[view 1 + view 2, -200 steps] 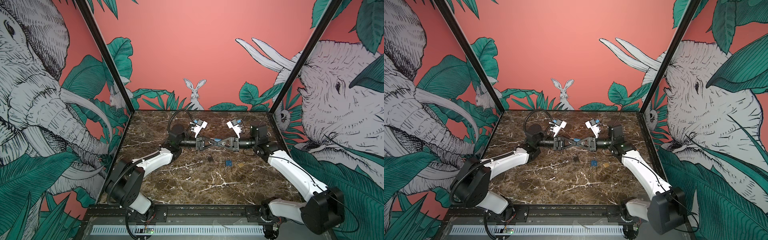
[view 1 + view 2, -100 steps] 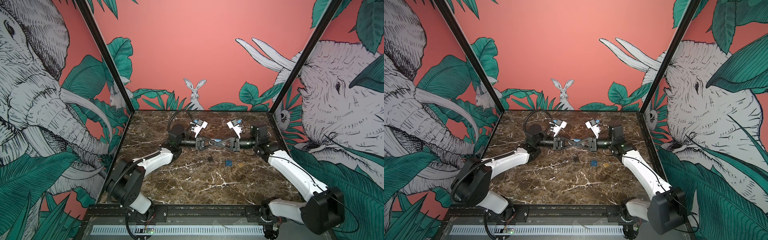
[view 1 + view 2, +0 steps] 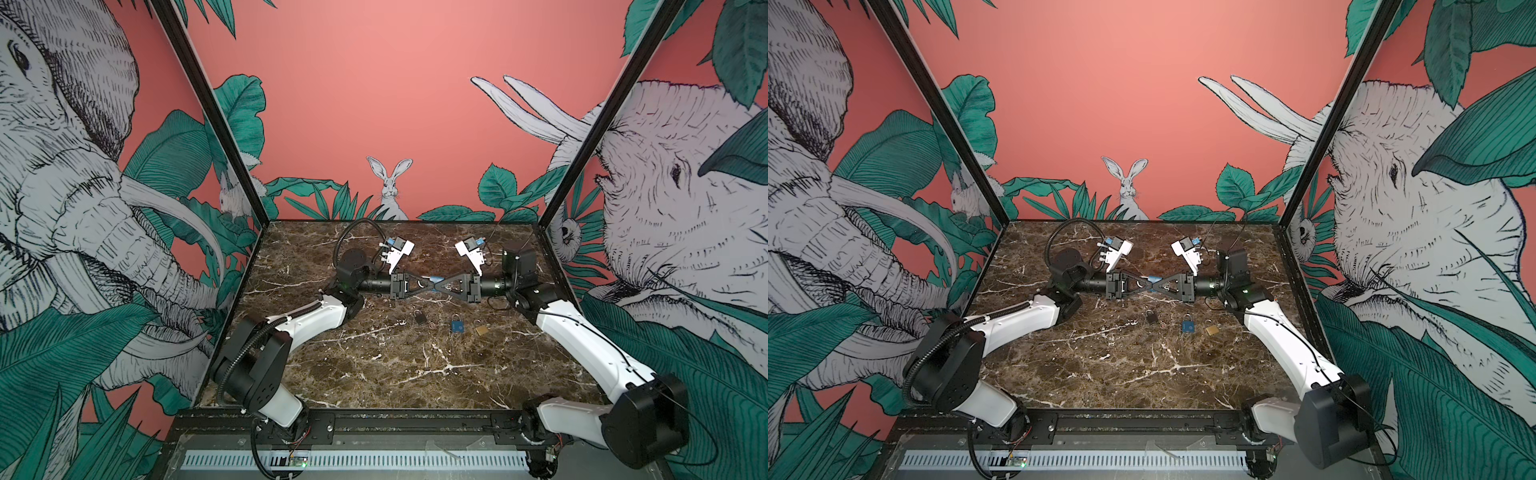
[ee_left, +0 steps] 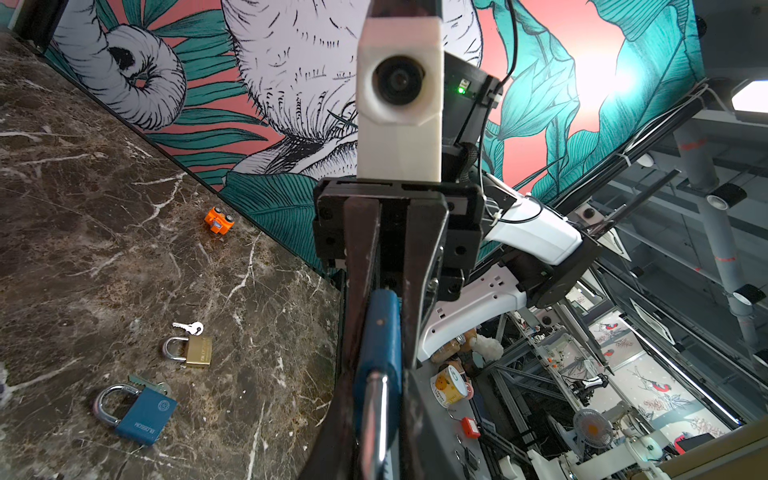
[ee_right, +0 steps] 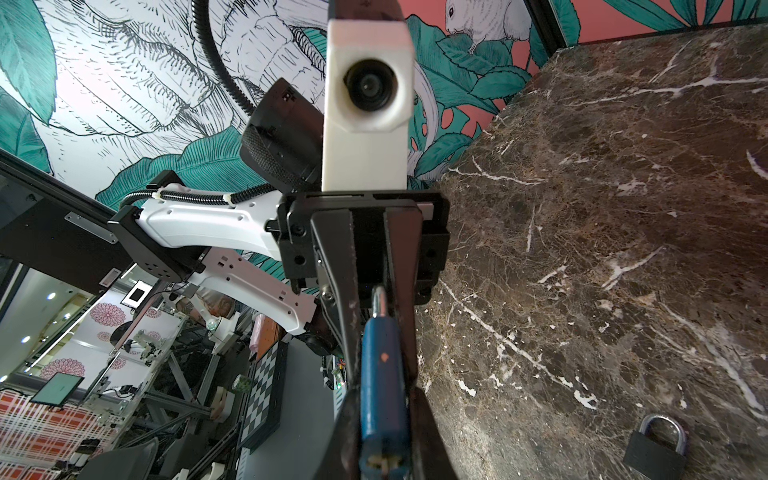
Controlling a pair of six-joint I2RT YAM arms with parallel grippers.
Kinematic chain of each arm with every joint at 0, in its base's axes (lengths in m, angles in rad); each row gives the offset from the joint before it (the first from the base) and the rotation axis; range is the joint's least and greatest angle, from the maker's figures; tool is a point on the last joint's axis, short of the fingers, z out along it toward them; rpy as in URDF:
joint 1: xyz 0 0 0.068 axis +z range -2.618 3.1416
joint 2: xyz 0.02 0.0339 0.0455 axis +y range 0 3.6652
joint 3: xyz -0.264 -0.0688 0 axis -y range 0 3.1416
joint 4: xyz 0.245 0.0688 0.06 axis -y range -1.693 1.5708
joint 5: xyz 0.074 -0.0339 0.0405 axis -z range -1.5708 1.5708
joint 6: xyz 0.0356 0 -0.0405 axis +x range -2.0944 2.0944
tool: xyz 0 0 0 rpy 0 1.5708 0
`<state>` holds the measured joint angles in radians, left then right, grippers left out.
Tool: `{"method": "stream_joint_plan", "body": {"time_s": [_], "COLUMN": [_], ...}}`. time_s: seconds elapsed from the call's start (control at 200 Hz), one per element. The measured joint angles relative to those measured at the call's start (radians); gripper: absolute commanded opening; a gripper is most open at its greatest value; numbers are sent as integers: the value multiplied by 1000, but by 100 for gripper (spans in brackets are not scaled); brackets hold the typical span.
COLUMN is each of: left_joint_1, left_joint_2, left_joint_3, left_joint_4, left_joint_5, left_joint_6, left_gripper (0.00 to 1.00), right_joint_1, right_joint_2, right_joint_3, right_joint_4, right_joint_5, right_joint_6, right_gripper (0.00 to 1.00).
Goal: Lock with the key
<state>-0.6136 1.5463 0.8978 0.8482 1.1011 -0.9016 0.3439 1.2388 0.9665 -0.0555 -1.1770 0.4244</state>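
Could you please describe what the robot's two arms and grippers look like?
Both arms have white shells and black joints. The left arm carries a ribbed black hose, the right arm a thin black wire. The left gripper and right gripper are black with triangular open-frame fingers, each topped by a white camera block.

light: bright, even, overhead | glare: hot spot on wall (image 4: 615, 79) in left wrist view | edges: wide-angle bending
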Motion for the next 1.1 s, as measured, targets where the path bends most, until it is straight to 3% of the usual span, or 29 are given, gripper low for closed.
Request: {"method": "stream_joint_plan", "body": {"time_s": [0.27, 1.1], "left_joint_1": [19, 35], "left_joint_2": [0, 0], "left_joint_3": [-45, -56], "left_joint_4": [48, 98], "left_joint_5": [-32, -43], "left_joint_6": [-2, -27], "left_gripper": [0, 0], "right_joint_1": [-12, -33], "right_joint_2": [-5, -35], "right_joint_3": [-7, -33], "right_joint_4": [1, 39], "right_joint_5": [34, 44], "right_joint_6": [18, 45], "right_gripper": [28, 27]}}
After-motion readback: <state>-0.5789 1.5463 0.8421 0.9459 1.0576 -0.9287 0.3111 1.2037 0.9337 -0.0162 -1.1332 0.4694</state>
